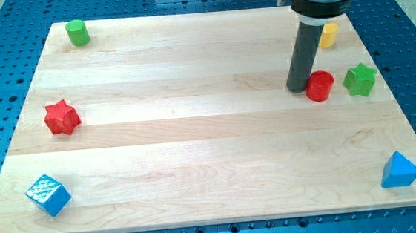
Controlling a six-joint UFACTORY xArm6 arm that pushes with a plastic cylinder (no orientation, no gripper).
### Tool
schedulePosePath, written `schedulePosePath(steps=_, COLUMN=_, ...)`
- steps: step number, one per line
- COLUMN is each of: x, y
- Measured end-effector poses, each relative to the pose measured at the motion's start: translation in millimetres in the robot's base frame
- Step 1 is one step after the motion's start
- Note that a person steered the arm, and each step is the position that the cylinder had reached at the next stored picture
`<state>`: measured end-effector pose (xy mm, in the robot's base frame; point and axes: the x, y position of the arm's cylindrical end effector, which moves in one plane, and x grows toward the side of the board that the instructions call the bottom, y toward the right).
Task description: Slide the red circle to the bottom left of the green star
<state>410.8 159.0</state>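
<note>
The red circle (320, 85) is a short red cylinder at the view's right, just left of the green star (360, 80), with a small gap between them. My tip (297, 88) rests on the board right against the red circle's left side. The dark rod rises from it toward the view's top.
A yellow block (328, 35) sits behind the rod near the top right. A green cylinder (77, 33) is at the top left, a red star (62, 117) at the left, a blue cube (48, 194) at the bottom left, a blue triangle (400, 170) at the bottom right.
</note>
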Motion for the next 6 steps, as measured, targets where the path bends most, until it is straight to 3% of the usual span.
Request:
schedulePosePath(steps=2, x=-42, y=2)
schedulePosePath(steps=3, x=-40, y=21)
schedulePosePath(steps=5, x=47, y=21)
schedulePosePath(steps=6, x=54, y=7)
